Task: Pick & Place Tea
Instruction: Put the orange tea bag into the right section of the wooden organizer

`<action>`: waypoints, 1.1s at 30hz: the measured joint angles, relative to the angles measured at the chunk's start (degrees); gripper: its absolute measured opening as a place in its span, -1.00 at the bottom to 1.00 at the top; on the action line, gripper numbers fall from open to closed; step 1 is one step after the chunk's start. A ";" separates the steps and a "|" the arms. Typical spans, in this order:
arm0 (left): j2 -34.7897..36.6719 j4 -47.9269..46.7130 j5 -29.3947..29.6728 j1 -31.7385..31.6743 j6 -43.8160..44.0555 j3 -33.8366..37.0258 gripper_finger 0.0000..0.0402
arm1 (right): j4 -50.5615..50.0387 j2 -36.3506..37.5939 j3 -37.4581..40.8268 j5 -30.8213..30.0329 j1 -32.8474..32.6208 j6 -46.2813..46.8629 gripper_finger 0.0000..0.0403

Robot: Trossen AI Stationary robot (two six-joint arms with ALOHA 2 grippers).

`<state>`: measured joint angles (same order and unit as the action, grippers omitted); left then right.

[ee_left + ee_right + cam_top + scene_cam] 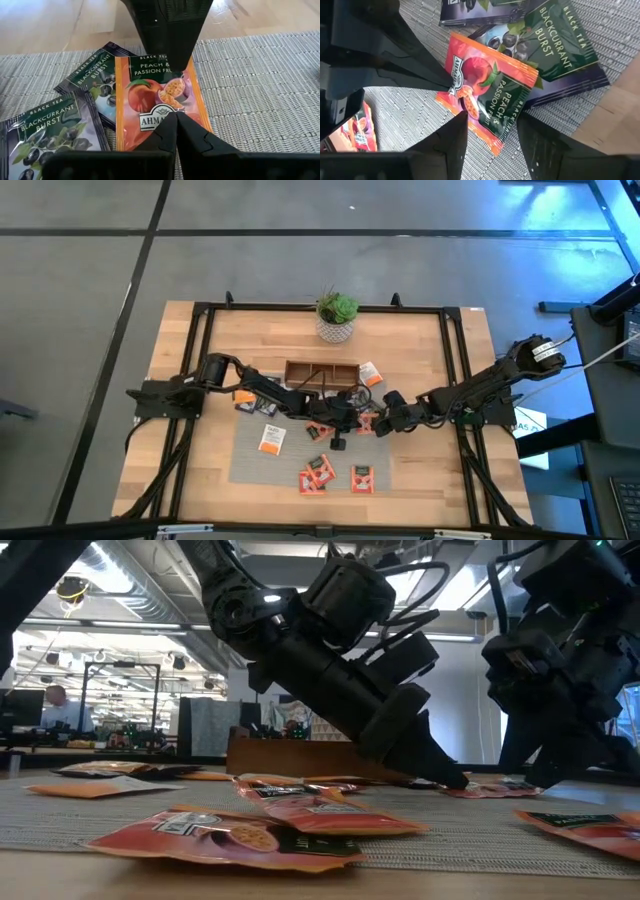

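Two arms meet over the grey mat (290, 465) at the middle of the worktop (200, 490) in the high view. I see the left end effector (338, 442) and the right end effector (378, 426) close together, just in front of the wooden tray (322, 370). Tea packets (316, 474) lie scattered on the mat, with a white-and-orange packet (271, 439) apart from them. A potted plant (337, 316) stands behind the tray.

Low view: both end effectors come down to the mat surface near an orange packet (480, 790); more packets lie flat in the foreground.

Left wrist view: my left end effector's fingers (165, 135) are pressed together on the near edge of the peach packet (157, 100), which overlaps two dark blackcurrant packets (95, 80). The right end effector's finger rests on the packet's far edge.

Right wrist view: the right end effector (492, 132) has its fingers spread narrowly, one on each side of the peach packet's corner; I cannot tell whether they touch it. The packet lies on the mat, partly over the blackcurrant packets.
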<state>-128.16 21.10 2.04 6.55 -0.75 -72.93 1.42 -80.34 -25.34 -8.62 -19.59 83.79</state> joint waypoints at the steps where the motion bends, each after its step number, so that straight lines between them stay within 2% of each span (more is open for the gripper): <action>1: 0.00 0.00 0.00 0.00 0.00 0.00 -0.99 | 0.13 0.00 0.00 0.34 0.00 0.00 -0.15; 7: -0.05 -0.03 0.00 0.00 0.20 0.02 -0.99 | 0.21 0.00 0.00 0.76 -0.07 -0.02 -0.18; 20: -0.09 -0.02 0.02 0.00 0.20 0.07 -0.99 | -0.12 -0.02 0.00 0.88 -0.07 -0.09 -0.65; 33: -0.11 -0.02 0.22 0.11 0.20 0.11 -0.98 | -2.79 0.02 0.00 0.78 -0.07 -0.33 -0.84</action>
<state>-128.27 21.08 2.26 6.66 -0.56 -72.82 -1.37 -80.31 -25.34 -7.84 -19.66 83.46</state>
